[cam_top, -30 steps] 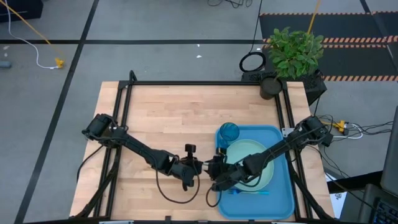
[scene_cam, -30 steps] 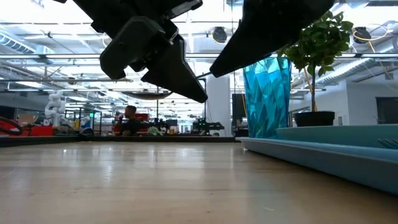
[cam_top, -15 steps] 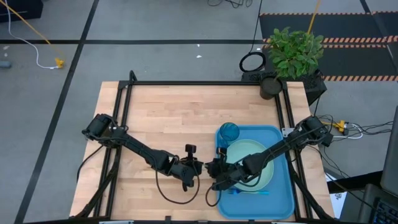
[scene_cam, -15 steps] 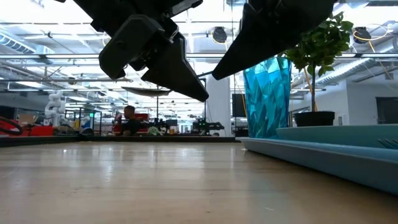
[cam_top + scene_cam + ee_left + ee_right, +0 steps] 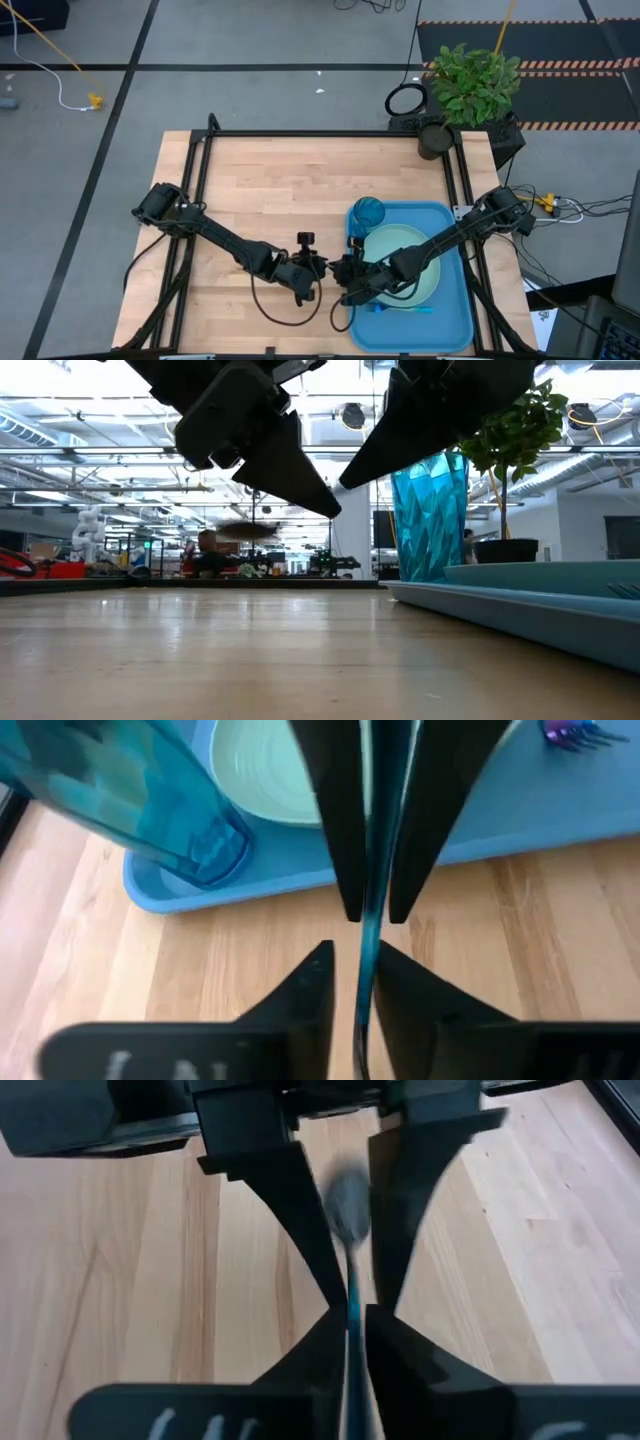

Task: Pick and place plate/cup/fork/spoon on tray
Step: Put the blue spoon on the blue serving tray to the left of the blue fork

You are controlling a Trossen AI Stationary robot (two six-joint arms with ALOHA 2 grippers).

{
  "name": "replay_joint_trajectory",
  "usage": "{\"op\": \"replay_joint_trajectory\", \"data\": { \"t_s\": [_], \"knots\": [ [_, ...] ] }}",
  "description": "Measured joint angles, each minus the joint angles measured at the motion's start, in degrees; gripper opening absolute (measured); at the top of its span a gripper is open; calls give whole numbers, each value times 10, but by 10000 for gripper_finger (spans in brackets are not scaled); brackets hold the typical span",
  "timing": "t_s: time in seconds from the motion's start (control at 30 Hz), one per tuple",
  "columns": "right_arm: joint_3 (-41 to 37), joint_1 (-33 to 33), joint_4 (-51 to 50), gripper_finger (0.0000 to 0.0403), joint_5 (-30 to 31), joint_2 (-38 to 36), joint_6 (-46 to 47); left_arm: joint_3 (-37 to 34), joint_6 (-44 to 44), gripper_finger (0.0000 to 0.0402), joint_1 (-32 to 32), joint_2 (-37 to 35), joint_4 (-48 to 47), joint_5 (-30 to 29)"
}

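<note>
Both arms meet over the bare wooden desk (image 5: pixel 280 180), just beside the near left edge of the large bright blue rectangular plastic tray (image 5: pixel 460 320). The small spoon with the dark oval bowl and light blue handle (image 5: pixel 347 1195) is held in the air between them, clear of the desk. The right claw (image 5: pixel 346 272) is clamped on the handle; in the right wrist view its two fingertips press together on the thin blue shaft. The left claw (image 5: pixel 322 268) faces it tip to tip, fingers slightly apart, with the spoon running through the gap and daylight on both sides of the handle. On the tray: the large round pale mint-green plate (image 5: pixel 385 245) at centre, partly under the right arm; the small teal-blue translucent tumbler cup (image 5: pixel 368 212) at the far left corner; and the thin fork with purplish-blue tines (image 5: pixel 570 732) near the front rim.
</note>
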Motion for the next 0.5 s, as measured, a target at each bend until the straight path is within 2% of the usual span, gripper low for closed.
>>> {"op": "replay_joint_trajectory", "data": {
  "t_s": [0.13,0.23,0.33,0.5],
  "knots": [
    [0,0,-14,5,-2,0,-3,20,-15,116,-6,-4,-14,15],
    [0,0,-31,2,-3,-5,0,44,-30,138,-16,-5,-51,22],
    [0,0,-41,1,-12,-11,11,62,-40,148,-24,-5,-103,22],
    [0,0,-50,3,-75,-14,28,45,-94,149,-15,-6,-132,15]
  ]
}}
